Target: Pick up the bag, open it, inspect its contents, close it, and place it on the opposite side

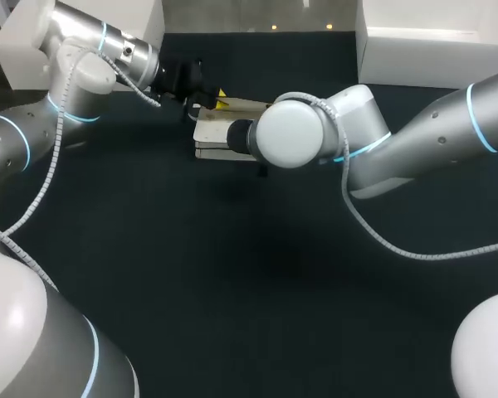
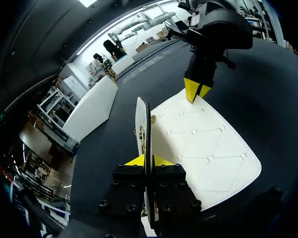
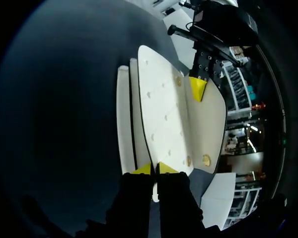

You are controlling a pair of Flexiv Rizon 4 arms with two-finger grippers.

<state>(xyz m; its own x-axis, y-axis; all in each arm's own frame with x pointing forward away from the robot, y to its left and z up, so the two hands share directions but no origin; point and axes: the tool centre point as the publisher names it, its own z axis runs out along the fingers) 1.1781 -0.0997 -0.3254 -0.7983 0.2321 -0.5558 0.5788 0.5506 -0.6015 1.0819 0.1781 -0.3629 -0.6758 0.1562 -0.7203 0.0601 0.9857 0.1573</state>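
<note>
A cream quilted bag point(image 1: 220, 126) lies at the back middle of the dark table. My left gripper point(image 1: 221, 101) comes in at its far-left end. In the left wrist view that gripper point(image 2: 148, 159) is shut on a thin upright edge of the bag, with the quilted flap point(image 2: 208, 148) spread out beside it. My right gripper point(image 3: 155, 168) is shut on the flap's point(image 3: 164, 109) near edge, with the bag's body point(image 3: 123, 119) to one side. Each wrist view shows the other gripper's yellow tips at the bag's opposite end. In the head view my right wrist point(image 1: 290, 133) hides its own fingers.
White blocks stand at the back left point(image 1: 25, 41) and back right point(image 1: 432, 41) corners. The dark tabletop point(image 1: 249, 274) stretches bare toward the front. Both arms meet over the bag from opposite sides.
</note>
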